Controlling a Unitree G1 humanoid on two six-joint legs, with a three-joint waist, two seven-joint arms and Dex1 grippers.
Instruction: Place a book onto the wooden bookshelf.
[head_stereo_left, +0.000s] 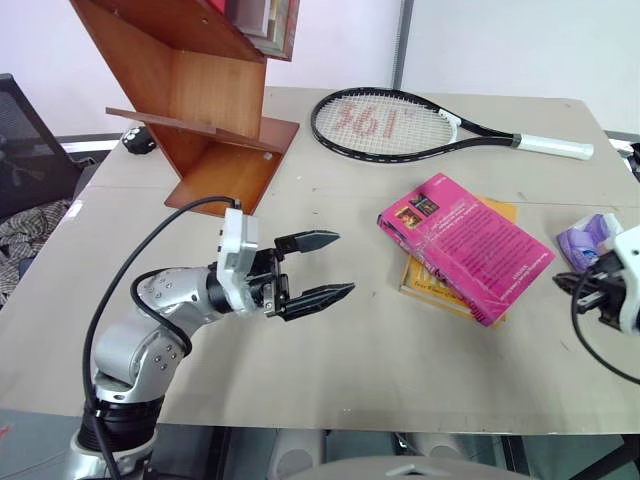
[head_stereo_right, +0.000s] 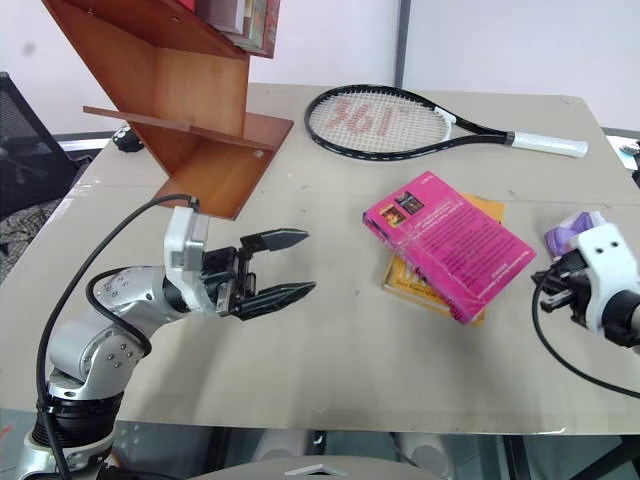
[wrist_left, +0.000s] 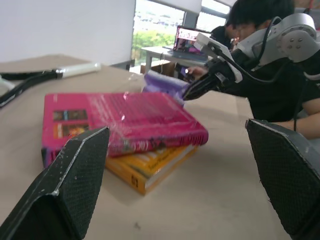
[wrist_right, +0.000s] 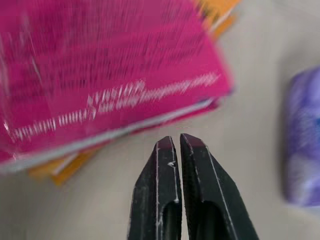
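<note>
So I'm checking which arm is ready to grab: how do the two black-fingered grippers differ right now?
The left gripper has its fingers spread wide, pointing level toward the bright pink paperback book; the right gripper has its fingers pressed shut, tips just off that book's corner. The left gripper is farther from the book than the right. Both hold nothing.

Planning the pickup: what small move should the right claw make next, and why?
Probably open the right claw: its fingers are shut, just short of the thick pink paperback book, which lies atop a yellow-orange book, ungrasped.
</note>
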